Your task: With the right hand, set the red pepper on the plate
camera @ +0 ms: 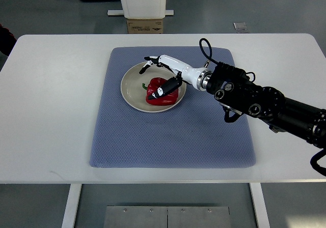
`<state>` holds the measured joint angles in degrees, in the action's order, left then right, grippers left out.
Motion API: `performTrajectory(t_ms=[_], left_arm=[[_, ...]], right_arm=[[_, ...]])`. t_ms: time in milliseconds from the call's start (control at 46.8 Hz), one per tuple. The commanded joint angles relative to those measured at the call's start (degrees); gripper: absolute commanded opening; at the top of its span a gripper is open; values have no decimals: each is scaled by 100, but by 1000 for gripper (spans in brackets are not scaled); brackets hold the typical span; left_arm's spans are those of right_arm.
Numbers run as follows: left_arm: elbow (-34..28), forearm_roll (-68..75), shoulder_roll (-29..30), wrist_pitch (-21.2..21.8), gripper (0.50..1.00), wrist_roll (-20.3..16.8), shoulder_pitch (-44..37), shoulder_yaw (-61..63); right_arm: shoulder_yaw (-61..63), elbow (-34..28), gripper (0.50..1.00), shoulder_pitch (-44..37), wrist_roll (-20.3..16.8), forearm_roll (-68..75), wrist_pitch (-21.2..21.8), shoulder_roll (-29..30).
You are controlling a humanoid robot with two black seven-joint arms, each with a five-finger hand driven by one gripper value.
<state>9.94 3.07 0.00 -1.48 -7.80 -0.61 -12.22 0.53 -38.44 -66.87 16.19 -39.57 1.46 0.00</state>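
Pepper [164, 91] lies on plate [133, 80], toward its right/near side, stem end pointing left. Plate sits on blue mat [173, 136] on white table [51, 111]. R hand [162, 75] over plate w/ fingers spread, thumb resting on pepper top; not gripping it. R arm enters from right edge.

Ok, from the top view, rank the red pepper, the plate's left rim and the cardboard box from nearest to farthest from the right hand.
1. red pepper, right under the right hand, on the plate.
2. plate, its left rim just beyond the fingers.
3. cardboard box, off the table's far edge.
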Motion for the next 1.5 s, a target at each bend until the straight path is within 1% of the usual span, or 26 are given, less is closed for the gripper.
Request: performTrajectory(t_ms=[0,342,599,684,812,941,1176,1347,1475], left_arm=[[-1,1,0,-1,1000,-2,0,0],[-1,1,0,-1,1000,-2,0,0],[-1,1,0,-1,1000,7,0,0],[-1,1,0,-1,1000,-2,0,0],[-1,1,0,-1,1000,-2,0,0],[-1,1,0,-1,1000,-2,0,0],[-1,1,0,-1,1000,-2,0,0],[-1,1,0,-1,1000,-2,0,0],[-1,1,0,-1,1000,7,0,0]], right_arm=[[140,-14,998,-10,-2,54,3,0],[527,-84,998,-81,-11,687,3,-738],[817,-41,995,86,-19,1179,-14,-1177],[826,-14,995,156,-19,1416,-32,-1222],[852,-5,995,288,-19,1592,-286,-1336],[1168,91,995,499,-28,1698,-497,-1345],[1678,188,995,745,-142,2031,-533,-1380],[1740,250,995,772,-151,2532,-884,-1371],[1775,250,995,780,-160,2840,-911,-1380]])
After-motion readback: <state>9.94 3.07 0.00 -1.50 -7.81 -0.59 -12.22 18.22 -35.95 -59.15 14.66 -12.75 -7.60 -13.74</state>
